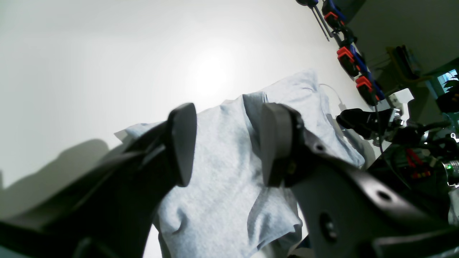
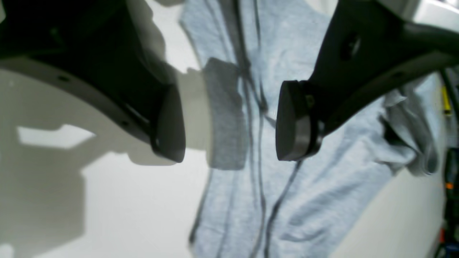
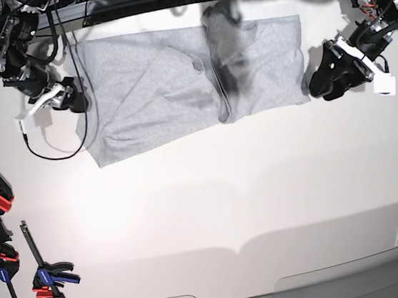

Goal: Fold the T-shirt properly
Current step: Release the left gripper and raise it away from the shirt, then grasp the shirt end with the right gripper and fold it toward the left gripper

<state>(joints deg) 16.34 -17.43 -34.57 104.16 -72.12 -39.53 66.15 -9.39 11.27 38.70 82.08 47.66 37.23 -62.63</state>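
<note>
T-shirt [image 3: 177, 79] lies spread along the far side of the white counter [image 3: 212, 205], heather grey, plain side up, with no lettering showing. It is partly folded: a flap doubled over near its middle makes a raised vertical ridge, and diagonal creases run across the half on the base view's left. Its near edge is uneven, dipping lowest at the corner on that same left side. The left gripper [image 3: 318, 78] sits just beside the shirt's edge on the base view's right, high over the counter, fingers [image 1: 183, 143] spread apart with nothing between them; its wrist view looks through the gap onto grey cloth. The right gripper [image 3: 78, 96] sits at the opposite edge of the shirt, also released, its pads [image 2: 292, 122] parted over the fabric's border where cloth meets bare counter. A thin cable [image 3: 48, 153] hangs in a loop from the right gripper beside that corner of the shirt. Nearward of the shirt the counter is open and wide. Several red, blue and black clamps [image 3: 48, 275] lie well apart from the shirt, along the counter's edge on the base view's left.
</note>
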